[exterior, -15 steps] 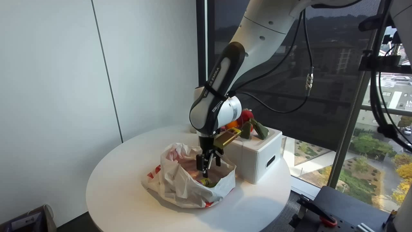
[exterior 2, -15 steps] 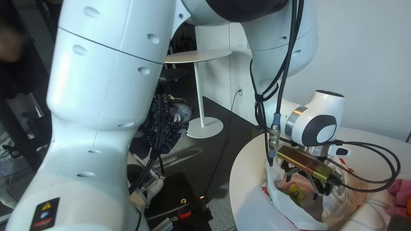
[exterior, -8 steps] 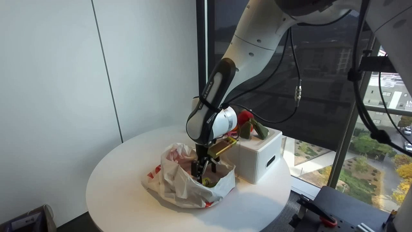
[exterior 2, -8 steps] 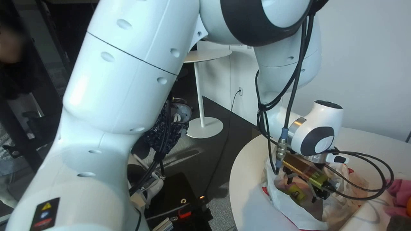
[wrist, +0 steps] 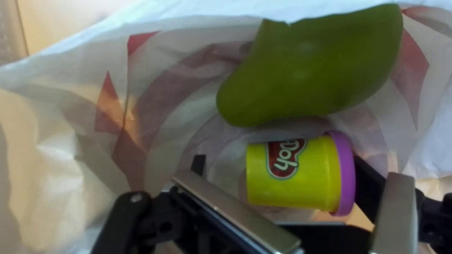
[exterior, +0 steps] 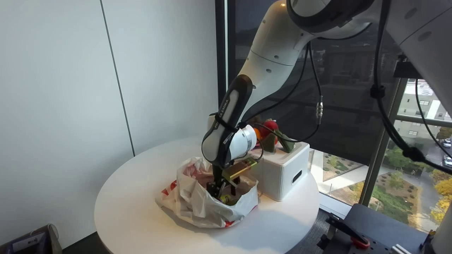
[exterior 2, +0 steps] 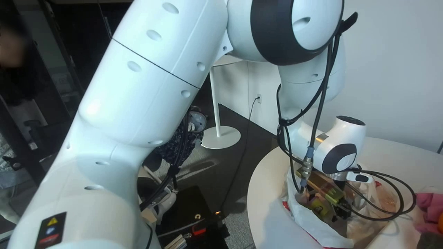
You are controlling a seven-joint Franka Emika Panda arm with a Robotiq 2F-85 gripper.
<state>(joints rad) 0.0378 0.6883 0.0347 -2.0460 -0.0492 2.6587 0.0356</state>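
Note:
My gripper (exterior: 224, 190) is open and points down into a white plastic bag (exterior: 201, 204) with red print. A yellow Play-Doh can (wrist: 295, 173) with a purple lid lies on its side in the bag, and shows in both exterior views (exterior: 225, 199) (exterior 2: 318, 206). In the wrist view the open fingers (wrist: 281, 173) stand on either side of the can, one near its base and one close by its lid; I cannot tell whether that finger touches it. A smooth green object (wrist: 310, 67), like a pepper or mango, lies beside the can. The bag also shows in an exterior view (exterior 2: 311, 223).
The bag stands on a round white table (exterior: 134, 215). A white box (exterior: 284, 176) stands close behind the bag, with a red item (exterior: 270, 125) and green pieces (exterior: 286, 144) on top. A pink item (exterior 2: 429, 205) lies near the bag. Cables (exterior 2: 398, 193) loop from the wrist.
My gripper has moved down into the bag, drifting slightly left in an exterior view. Its fingers stay open. The bag, can and box have not visibly moved.

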